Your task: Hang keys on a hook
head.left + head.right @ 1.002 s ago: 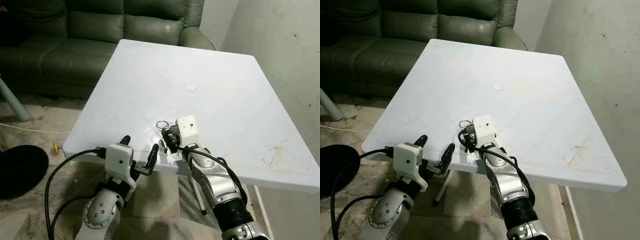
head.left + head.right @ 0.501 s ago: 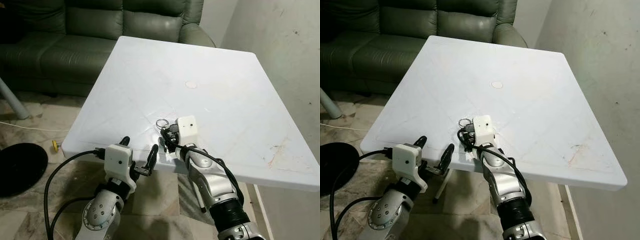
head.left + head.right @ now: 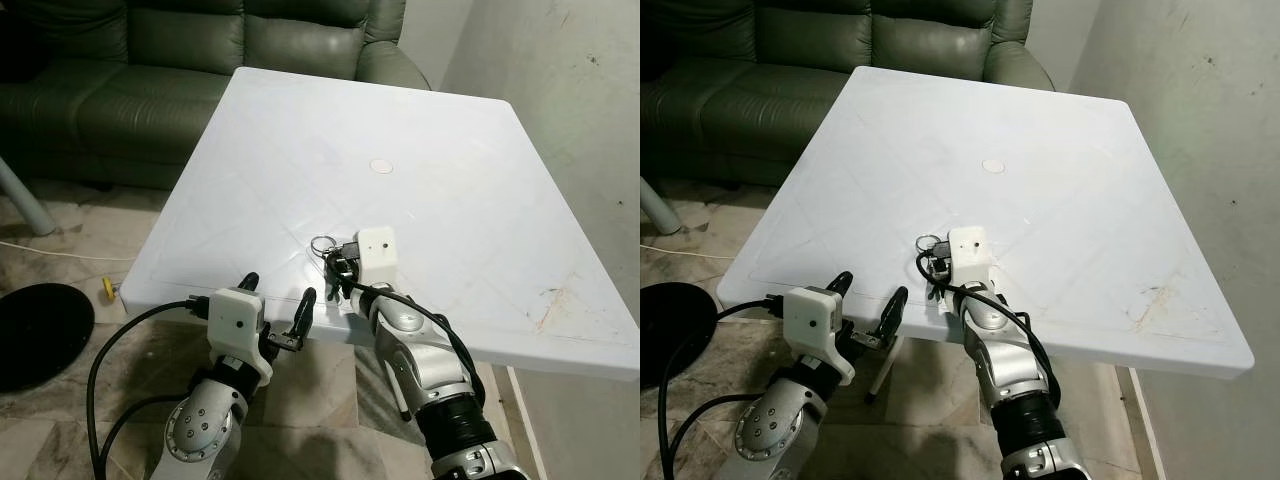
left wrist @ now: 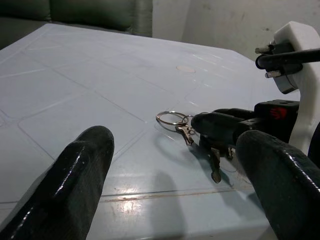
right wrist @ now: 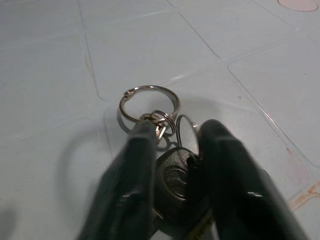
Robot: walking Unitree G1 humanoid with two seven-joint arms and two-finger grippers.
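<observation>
Our left pincer (image 3: 279, 318) hangs released just off the near edge of the white surface (image 3: 460, 130), its two black fingers (image 4: 82, 175) spread wide and grasping nothing; we judge it is parked there to stay out of the way while the other arm works. A little farther in, our right pincer (image 5: 172, 165) is down on the surface near that edge, clenched on the black head of the keys (image 5: 170, 167), which lie low on the surface. The big key ring (image 4: 171, 118) lies flat just beyond the fingertips, left free, which should suit slipping it over a hook later. Beyond it sits a small round mark (image 3: 381, 166) mid-surface, and past the far edge a green sofa (image 3: 150, 60). We see no hook, so finding one comes after the lift.
</observation>
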